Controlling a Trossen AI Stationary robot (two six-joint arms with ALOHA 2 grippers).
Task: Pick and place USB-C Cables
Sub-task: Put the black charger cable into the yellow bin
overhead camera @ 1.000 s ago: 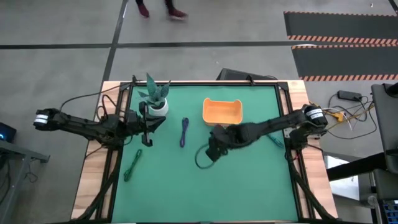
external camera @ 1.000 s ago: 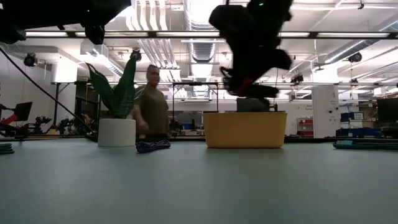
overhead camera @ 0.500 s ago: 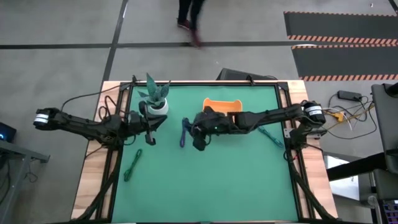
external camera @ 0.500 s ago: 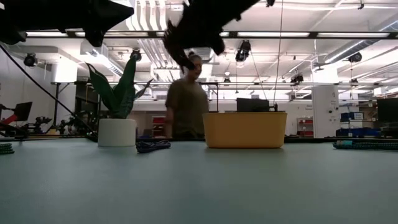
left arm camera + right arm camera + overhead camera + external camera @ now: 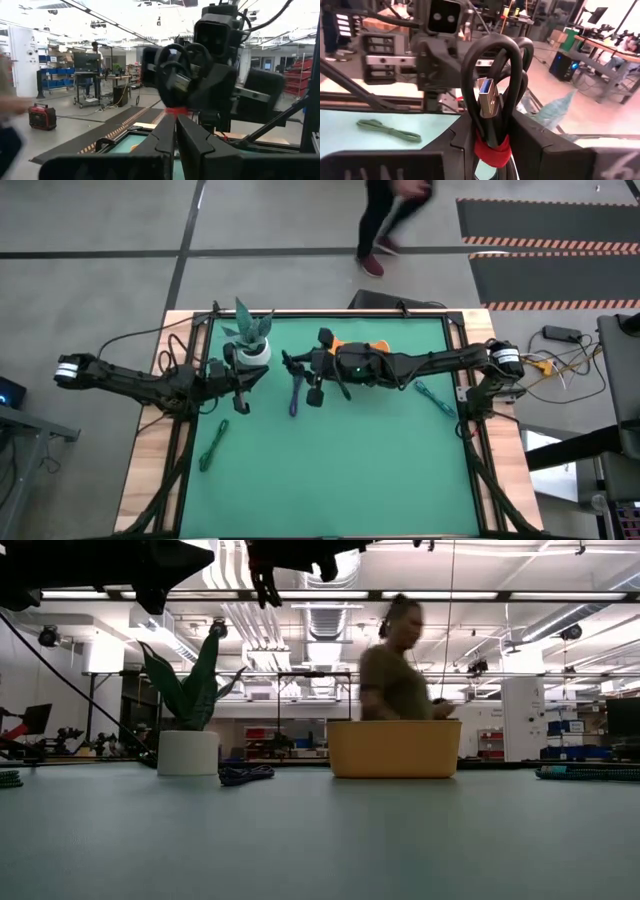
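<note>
Clamped in the right gripper (image 5: 490, 125): the black cable with its red band (image 5: 492, 75), pinched narrow between the two fingers, the band sitting low in the jaws and the loops and plug standing up out of them. Long axis of the bundle thus upright, across the fingers rather than along them. Held high off the mat, judging by the low view, with the jaws pointing toward the left arm. Behind those jaws, back along the right arm's own forearm and partly under it, the orange tray (image 5: 378, 346); likely the drop point, so the next move probably calls for a pull back toward the wrist side, not a further reach forward. Just beneath and slightly ahead of the jaws, flat on the mat, the dark blue cable (image 5: 296, 393), lying lengthwise roughly crosswise to the arm. Farther ahead and off to one side, the green cable (image 5: 213, 444); well behind, near the right arm's base, the teal cable (image 5: 432, 397). Facing the right jaws from close by, the left gripper (image 5: 176, 131), fingers drawn almost together with nothing between them, waiting beside the potted plant (image 5: 248, 332).
</note>
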